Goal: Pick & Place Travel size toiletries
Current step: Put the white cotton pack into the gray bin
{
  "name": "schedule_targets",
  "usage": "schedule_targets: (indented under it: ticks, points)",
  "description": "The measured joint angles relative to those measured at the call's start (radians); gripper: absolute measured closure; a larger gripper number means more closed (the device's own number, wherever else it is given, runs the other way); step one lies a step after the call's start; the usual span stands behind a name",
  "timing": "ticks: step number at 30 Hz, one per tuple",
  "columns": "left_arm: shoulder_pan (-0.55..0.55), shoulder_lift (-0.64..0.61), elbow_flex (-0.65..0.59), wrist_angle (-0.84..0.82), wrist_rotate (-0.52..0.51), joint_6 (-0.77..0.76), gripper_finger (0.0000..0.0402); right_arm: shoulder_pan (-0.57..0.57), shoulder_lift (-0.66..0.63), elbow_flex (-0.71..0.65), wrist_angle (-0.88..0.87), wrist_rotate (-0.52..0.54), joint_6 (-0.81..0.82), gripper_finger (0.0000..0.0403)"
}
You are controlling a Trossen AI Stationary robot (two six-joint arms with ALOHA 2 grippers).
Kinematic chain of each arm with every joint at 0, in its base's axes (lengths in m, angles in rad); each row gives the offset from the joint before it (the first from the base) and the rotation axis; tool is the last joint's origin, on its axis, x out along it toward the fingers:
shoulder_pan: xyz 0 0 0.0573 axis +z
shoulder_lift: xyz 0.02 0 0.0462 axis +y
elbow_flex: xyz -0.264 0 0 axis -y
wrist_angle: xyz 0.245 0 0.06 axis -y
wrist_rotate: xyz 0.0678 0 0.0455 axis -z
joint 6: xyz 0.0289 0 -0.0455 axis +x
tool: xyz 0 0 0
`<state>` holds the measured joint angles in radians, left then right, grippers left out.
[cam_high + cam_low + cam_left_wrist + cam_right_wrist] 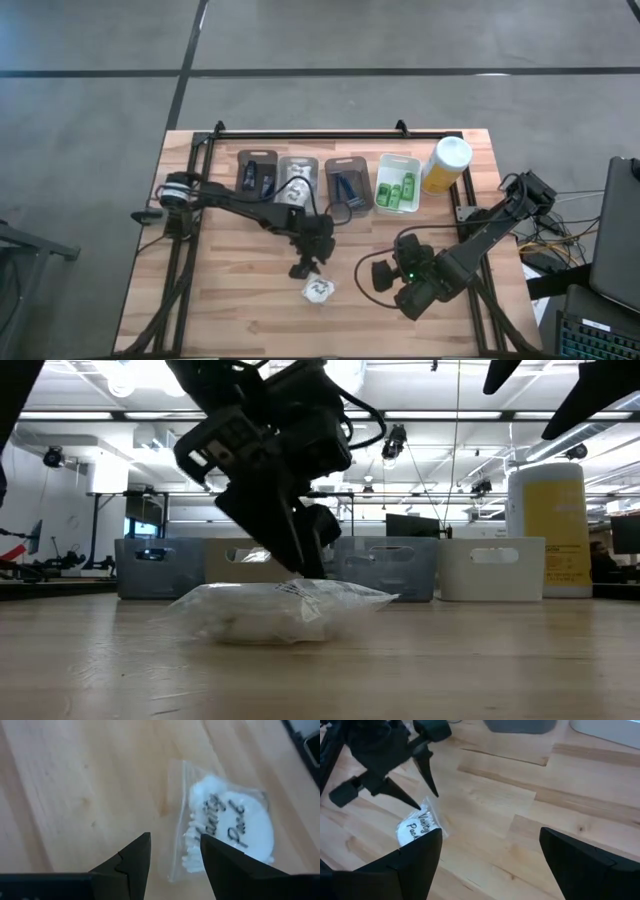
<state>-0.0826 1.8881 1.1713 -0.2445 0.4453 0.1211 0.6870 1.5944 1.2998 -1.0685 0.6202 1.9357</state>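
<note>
Four cameras: one overhead, one level with the bench top, two on the wrists.
Overhead looks straight down on the whole bench [240,290]; the low one faces the trays [380,565]; both wrist cameras, close in, share the packet [235,827].

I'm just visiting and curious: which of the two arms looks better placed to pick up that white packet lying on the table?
The left. Its gripper hangs open right at the packet, one finger over the edge. The right gripper, also open, sits farther off to the side.
</note>
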Motion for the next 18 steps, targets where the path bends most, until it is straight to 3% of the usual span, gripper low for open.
schedule_targets:
  ticks: [12,18]
  points:
    - [0.002,0.054,-0.001,-0.029,0.038,0.001,0.0225,-0.011,0.0,-0.001,-0.004,0.005,0.007,0.0043]
    - [-0.003,0.044,-0.002,-0.051,0.078,-0.001,0.0243,-0.011,0.0,-0.001,-0.009,0.006,-0.001,0.0048]
